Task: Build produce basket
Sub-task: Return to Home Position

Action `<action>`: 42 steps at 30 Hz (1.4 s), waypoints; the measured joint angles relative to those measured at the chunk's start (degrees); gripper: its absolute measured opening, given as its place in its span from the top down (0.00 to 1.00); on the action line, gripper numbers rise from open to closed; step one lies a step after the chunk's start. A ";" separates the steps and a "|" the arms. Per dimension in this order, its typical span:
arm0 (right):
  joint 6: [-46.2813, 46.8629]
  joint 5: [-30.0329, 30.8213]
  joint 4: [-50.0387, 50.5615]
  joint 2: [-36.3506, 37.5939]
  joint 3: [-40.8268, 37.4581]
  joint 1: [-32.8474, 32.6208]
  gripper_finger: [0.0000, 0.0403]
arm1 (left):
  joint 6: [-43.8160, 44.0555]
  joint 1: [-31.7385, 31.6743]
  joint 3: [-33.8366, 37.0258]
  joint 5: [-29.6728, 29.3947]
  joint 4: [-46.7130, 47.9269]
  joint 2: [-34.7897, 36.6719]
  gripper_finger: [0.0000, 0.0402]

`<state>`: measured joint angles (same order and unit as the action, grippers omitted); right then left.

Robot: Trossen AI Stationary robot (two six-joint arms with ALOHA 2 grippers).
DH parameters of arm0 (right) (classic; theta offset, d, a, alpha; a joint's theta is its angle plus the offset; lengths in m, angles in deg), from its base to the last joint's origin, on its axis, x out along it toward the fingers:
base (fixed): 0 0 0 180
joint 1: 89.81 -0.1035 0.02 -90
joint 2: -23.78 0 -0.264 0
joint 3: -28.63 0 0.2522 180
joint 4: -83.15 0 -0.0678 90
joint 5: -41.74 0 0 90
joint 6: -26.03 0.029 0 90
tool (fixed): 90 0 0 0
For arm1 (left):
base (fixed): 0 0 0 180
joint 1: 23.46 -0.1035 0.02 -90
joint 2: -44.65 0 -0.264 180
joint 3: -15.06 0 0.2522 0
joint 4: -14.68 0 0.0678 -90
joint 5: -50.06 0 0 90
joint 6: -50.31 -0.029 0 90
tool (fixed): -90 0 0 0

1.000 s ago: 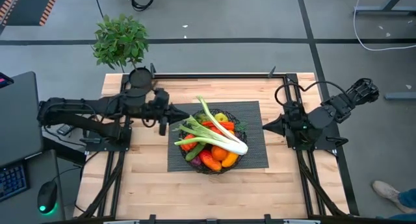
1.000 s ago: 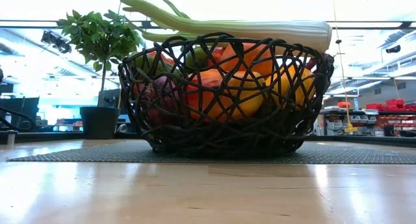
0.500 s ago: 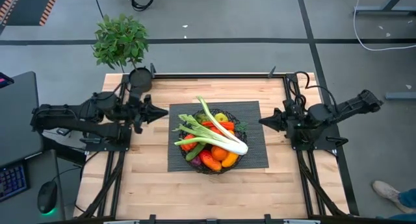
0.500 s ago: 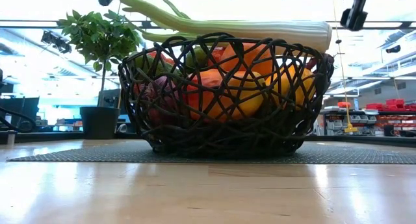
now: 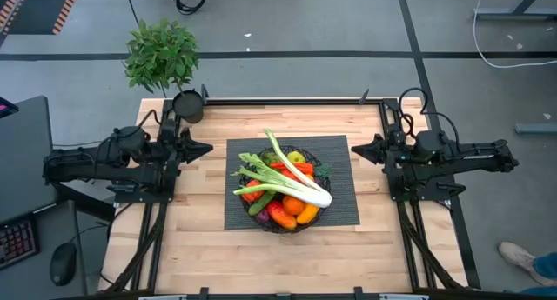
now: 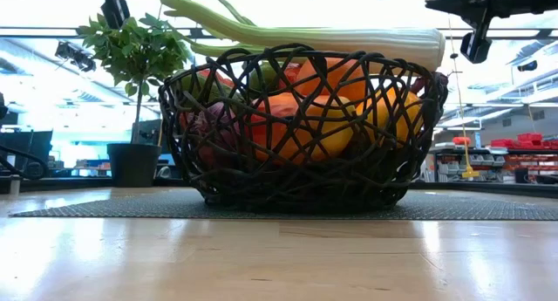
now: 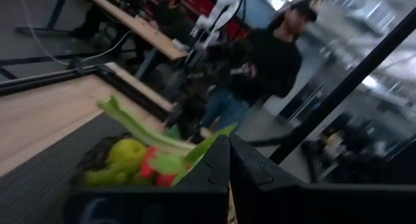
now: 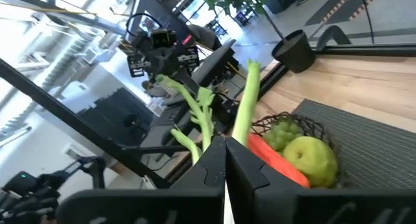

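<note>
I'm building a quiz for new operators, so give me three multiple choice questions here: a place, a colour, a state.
1. The round black wire basket stands on: A bare wood; B the dark woven mat; C the floor.
2. The long leek topping the produce is: A purple; B orange; C white and green.
3. The left gripper and right gripper are: A shut, empty; B gripping the basket; C holding fruit.
B, mat shows all around it; C, white stem, green leaves; A, wrist views show them closed, nothing between.
</note>
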<state>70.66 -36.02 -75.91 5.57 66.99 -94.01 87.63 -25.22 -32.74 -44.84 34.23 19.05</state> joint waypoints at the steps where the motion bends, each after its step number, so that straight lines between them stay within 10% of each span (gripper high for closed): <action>1: -0.39 -0.10 0.62 0.09 0.00 0.10 0.98 | -1.54 0.04 0.00 0.04 1.24 0.24 0.99; 7: -2.32 -3.13 4.16 0.08 0.00 0.07 0.95 | -10.68 0.06 0.02 0.45 11.97 0.43 0.98; 20: 3.59 5.99 2.77 -1.74 -2.44 0.06 0.99 | 2.76 0.09 2.25 1.59 21.90 2.98 0.98; 33: 8.00 6.22 -29.62 -1.60 -20.34 0.06 0.99 | 11.98 0.04 18.24 3.61 13.83 25.69 0.99; 42: 4.34 6.36 -31.98 0.71 -23.15 1.09 0.98 | 11.52 0.00 18.65 0.75 13.27 25.46 0.99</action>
<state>75.00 -29.66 -107.89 6.28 43.84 -92.92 99.15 -25.22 -14.09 -44.09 47.50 44.51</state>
